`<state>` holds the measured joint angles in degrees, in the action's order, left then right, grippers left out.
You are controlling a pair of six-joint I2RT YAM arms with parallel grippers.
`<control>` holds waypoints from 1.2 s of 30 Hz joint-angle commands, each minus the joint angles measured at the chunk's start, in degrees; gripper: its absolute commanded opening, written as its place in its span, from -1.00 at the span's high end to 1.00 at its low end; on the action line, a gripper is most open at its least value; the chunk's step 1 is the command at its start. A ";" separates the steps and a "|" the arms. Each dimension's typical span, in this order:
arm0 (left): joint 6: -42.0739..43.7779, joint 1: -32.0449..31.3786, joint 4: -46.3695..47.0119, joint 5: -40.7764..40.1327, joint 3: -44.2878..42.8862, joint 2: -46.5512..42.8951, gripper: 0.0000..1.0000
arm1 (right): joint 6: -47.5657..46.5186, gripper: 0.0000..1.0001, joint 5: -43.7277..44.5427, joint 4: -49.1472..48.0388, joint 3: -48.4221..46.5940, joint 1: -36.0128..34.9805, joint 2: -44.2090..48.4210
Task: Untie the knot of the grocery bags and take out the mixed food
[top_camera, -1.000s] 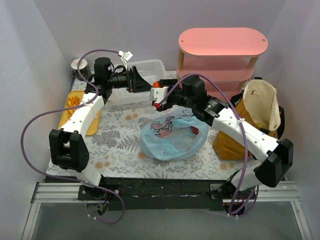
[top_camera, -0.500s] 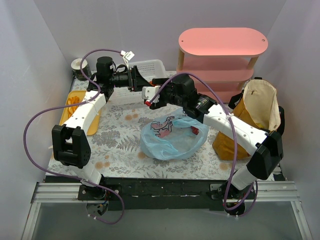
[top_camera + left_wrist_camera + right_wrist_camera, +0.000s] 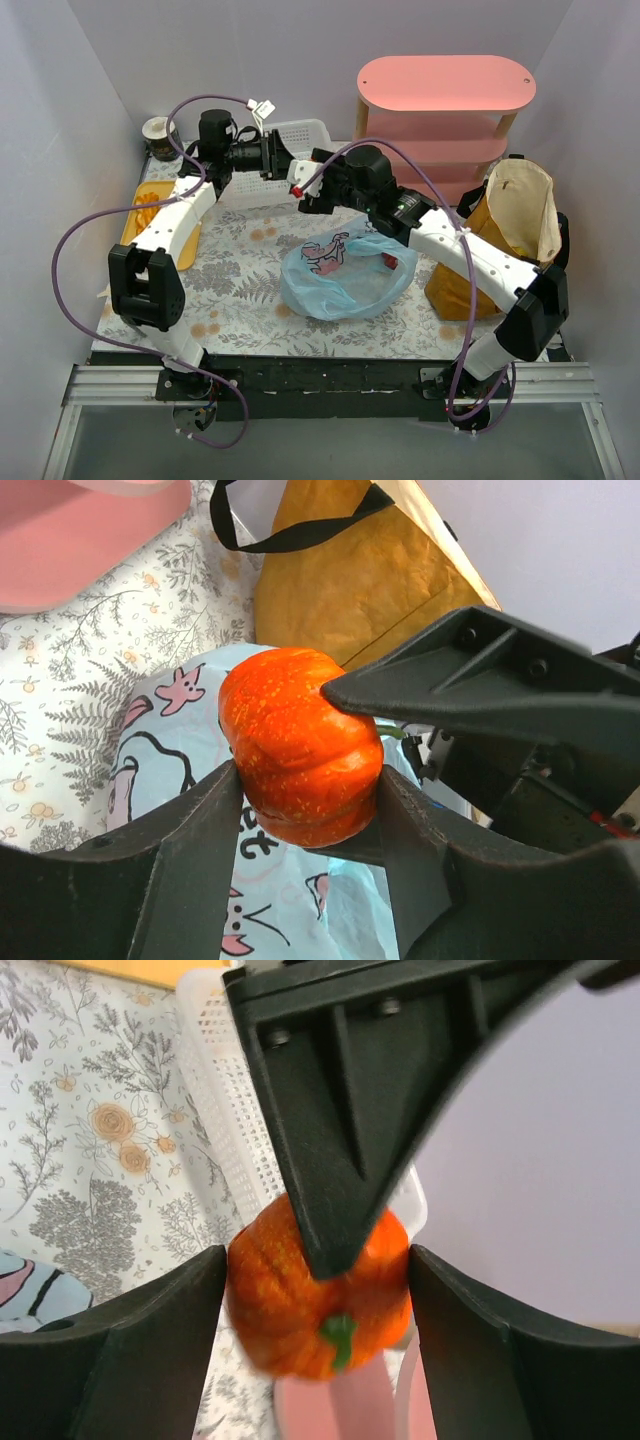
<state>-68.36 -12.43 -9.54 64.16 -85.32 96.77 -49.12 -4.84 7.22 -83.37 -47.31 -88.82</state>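
A small round orange fruit (image 3: 300,745) with a green stem (image 3: 300,1310) hangs above the table's back middle, between both grippers. My left gripper (image 3: 308,780) pinches it across its sides, and my right gripper (image 3: 318,1270) is opening to let it go, its fingers still around it. In the top view the two grippers meet, left (image 3: 288,170) and right (image 3: 300,190), and the fruit (image 3: 297,188) is hidden between them. The pale blue plastic bag (image 3: 340,275) lies open below them, something red inside. The mustard-brown tote (image 3: 510,230) stands open at the right.
A white slotted basket (image 3: 295,135) sits at the back behind the grippers. A pink shelf unit (image 3: 445,110) stands back right. An orange tray (image 3: 150,225) with pastry pieces lies along the left edge. A dark cup (image 3: 157,130) stands in the back left corner.
My right gripper has begun to open, to leave the orange fruit to my left gripper. The left gripper's fingers now sit around the fruit.
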 commanded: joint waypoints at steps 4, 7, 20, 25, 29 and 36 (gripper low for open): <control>5.08 1.61 -1.97 -14.84 -9.77 6.31 1.00 | 19.07 -0.61 10.72 3.67 -0.31 3.18 13.13; 5.25 2.40 -2.06 -19.33 -15.30 11.76 1.00 | 15.82 -0.61 12.39 5.60 1.98 4.85 16.12; 3.85 3.90 1.37 -29.09 -32.54 32.58 1.00 | 10.82 -0.60 11.16 26.78 -9.87 10.39 16.48; 1.56 3.99 5.14 -27.34 -34.21 37.34 1.00 | 8.87 -0.60 15.65 31.53 -10.76 11.10 17.27; 1.47 3.99 6.55 -28.21 -36.92 41.12 1.00 | 6.85 -0.59 15.30 33.99 -7.95 11.45 19.64; 1.91 3.90 7.25 -27.78 -40.01 45.96 1.00 | 5.36 -0.58 16.70 33.83 -8.38 12.33 18.15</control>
<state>-66.72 -8.73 -4.60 36.05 -122.37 143.15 -42.24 10.48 41.04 -91.37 -35.48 -70.08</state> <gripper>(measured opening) 0.501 0.795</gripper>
